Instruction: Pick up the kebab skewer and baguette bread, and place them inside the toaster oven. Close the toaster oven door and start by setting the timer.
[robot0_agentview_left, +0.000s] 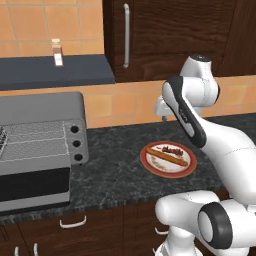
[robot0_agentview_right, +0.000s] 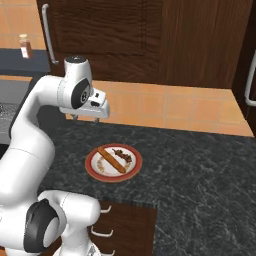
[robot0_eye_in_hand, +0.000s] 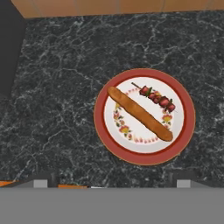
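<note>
Hand view — baguette bread (robot0_eye_in_hand: 140, 113) beside kebab skewer (robot0_eye_in_hand: 155, 96)

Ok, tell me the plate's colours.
The plate has a red rim and a white centre ringed with small flowers, clearest in the hand view.

No readable text, label, brand or number is found anywhere; the bottle (robot0_agentview_left: 57, 52) at upper left carries a blank, illegible label.

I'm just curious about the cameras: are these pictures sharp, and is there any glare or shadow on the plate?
Hand view: crisp, the plate, baguette bread and kebab skewer evenly lit, no glare or strong shadow. Left base view: even light, food small but clear. Right base view: same flat light, the skewer's chunks too small to tell apart.
</note>
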